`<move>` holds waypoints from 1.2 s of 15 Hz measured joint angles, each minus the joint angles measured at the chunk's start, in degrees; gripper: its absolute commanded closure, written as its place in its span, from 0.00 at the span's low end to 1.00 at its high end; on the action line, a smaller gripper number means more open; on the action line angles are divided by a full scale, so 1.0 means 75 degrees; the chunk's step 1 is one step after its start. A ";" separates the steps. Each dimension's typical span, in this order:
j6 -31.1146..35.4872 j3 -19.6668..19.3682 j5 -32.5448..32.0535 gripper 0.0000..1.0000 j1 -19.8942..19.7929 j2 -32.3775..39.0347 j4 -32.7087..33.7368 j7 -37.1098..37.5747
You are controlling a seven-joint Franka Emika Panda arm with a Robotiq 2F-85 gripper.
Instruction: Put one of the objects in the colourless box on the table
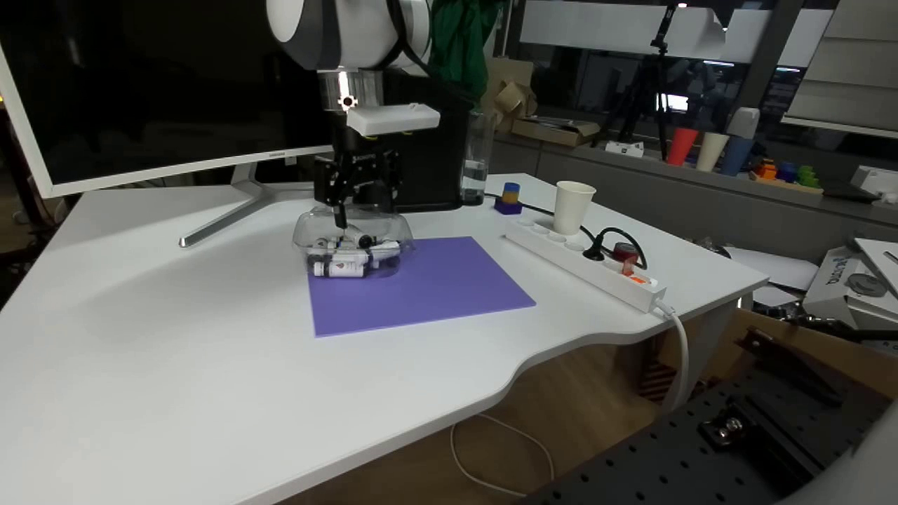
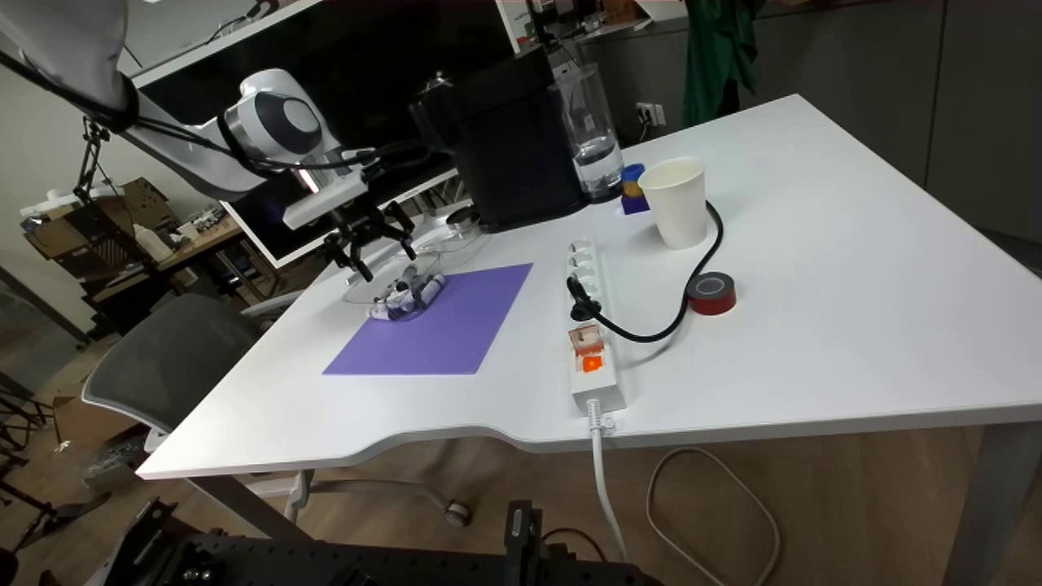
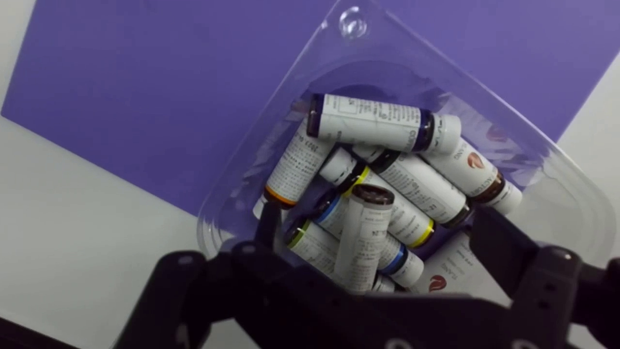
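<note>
**Tilted vial (image 3: 364, 242) looks easiest**

The pincer (image 2: 388, 264) hangs spread over the box (image 3: 576, 194) of vials (image 3: 370, 122), which sits on the worktop (image 1: 175, 351), partly across the mat (image 1: 428, 294). Probably best: straddle that vial, close gently, lift straight out. The print on the labels is illegible.

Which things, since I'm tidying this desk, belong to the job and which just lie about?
For the job:
pincer
colourless box
labelled bottles inside it
table

Just lying about:
white cup
white power strip
red tape roll
tall black box
clear cylinder
monitor
</note>
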 measured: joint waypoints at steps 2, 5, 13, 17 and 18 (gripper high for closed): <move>-0.0010 0.0037 0.0142 0.00 0.0000 0.0167 0.0169 -0.0086; -0.0028 0.0061 0.0306 0.00 -0.0004 0.0429 0.0428 -0.0175; -0.0053 0.0061 0.0467 0.69 -0.0045 0.0977 0.1014 -0.0235; -0.0056 0.0063 0.0480 0.96 -0.0060 0.1022 0.1111 -0.0270; -0.0056 0.0063 0.0480 0.95 -0.0061 0.1007 0.1111 -0.0279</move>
